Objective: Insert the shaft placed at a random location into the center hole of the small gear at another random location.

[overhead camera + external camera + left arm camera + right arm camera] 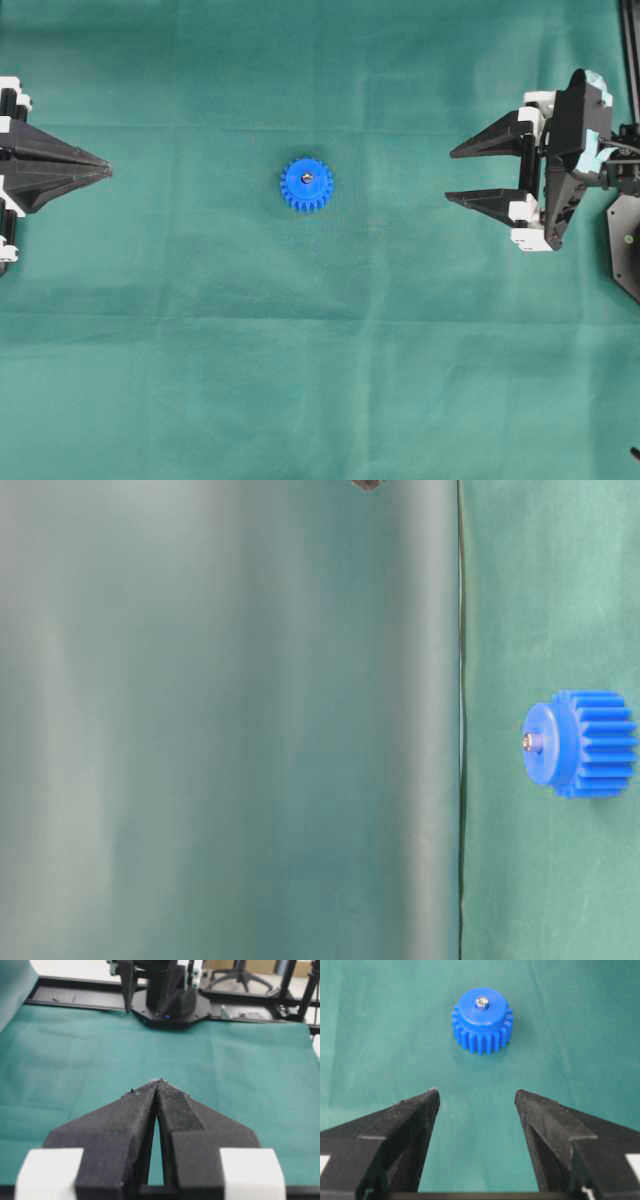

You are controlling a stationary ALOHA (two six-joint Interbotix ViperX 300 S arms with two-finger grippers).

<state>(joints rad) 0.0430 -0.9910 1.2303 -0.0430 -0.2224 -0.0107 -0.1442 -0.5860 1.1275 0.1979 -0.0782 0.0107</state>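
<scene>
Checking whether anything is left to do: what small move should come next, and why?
Probably just draw the open right gripper further back: the shaft already stands in the gear, and both grippers hold nothing, the left gripper shut.

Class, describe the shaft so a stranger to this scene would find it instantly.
Start at the green cloth, then find the small gear near its middle. The shaft is the tiny silver pin standing in the center hole, the only shiny metal amid blue plastic.

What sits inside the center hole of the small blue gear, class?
The shaft stands in the center hole of the small gear, its shiny tip poking just above the hub. Its lower length and the hole's inner wall are hidden inside the gear.
</scene>
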